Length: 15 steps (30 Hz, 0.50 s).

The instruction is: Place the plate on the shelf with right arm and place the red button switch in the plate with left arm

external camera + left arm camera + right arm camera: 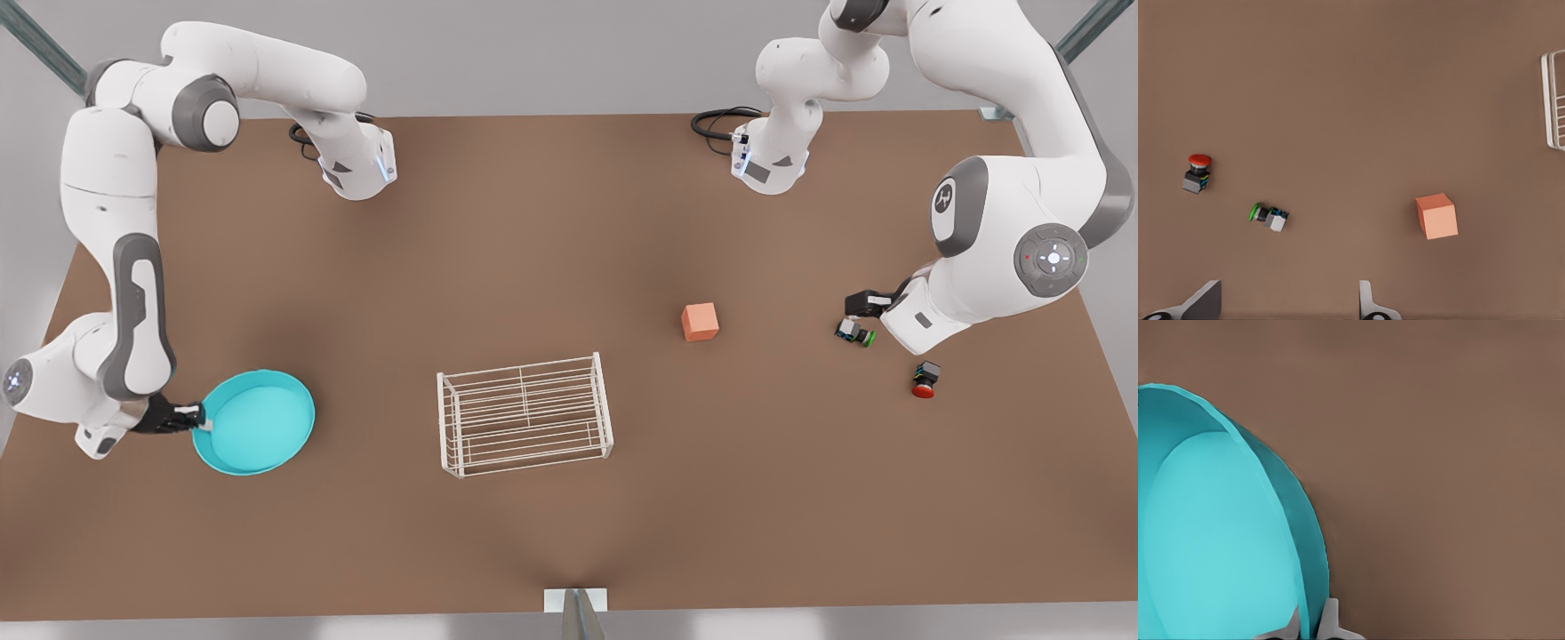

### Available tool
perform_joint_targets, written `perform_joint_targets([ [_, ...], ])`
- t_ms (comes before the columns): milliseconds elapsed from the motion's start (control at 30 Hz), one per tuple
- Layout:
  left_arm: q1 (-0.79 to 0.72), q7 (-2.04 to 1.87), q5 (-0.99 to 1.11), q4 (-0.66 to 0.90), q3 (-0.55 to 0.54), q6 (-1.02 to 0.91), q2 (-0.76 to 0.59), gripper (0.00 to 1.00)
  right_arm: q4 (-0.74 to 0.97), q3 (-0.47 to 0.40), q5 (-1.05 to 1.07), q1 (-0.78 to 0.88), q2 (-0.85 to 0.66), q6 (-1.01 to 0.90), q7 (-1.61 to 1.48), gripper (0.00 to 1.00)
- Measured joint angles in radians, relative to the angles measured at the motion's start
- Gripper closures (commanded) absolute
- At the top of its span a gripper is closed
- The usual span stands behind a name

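Across the brown table (551, 231) I am working both arms, largest things first. At the front view's left my right arm (116, 267) is reaching down to the plate (258, 420), which is sitting on the table well apart from the shelf (526, 414). My right gripper (201, 420) is sitting at the plate's rim on the side away from the shelf; in the right wrist view my two fingertips (1331, 620) are pinching the turquoise rim wall (1313, 547), one inside, one outside, closed down tight on it. Whether the plate is resting flat or lifting a little, I cannot tell.

At the front view's right my left arm (1005, 240) is hanging high over the table. My left gripper (864, 309) is hovering well above the table, touching nothing; in the left wrist view my fingers (1368, 303) are spreading wide apart with bare table between them, gripping nothing.

The shelf is standing upright near the table's middle, nothing on its tiers. The orange-pink cube (700, 322) is lying between the shelf and the switches. The red button switch (925, 380) is lying tipped on its side on the table, near the green one but apart from it, outside my fingers' span (1197, 173).
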Motion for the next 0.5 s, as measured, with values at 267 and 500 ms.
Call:
perform_joint_targets([
  [267,0.014,-0.011,0.001,0.011,0.002,0.002,0.025,0.00,0.175,0.360,0.042,0.048,-0.045,-0.282,0.070,0.79],
  [500,0.054,0.015,0.003,0.006,0.052,0.017,0.064,0.00,0.300,0.499,0.090,0.186,-0.022,-0.374,0.236,0.79],
])
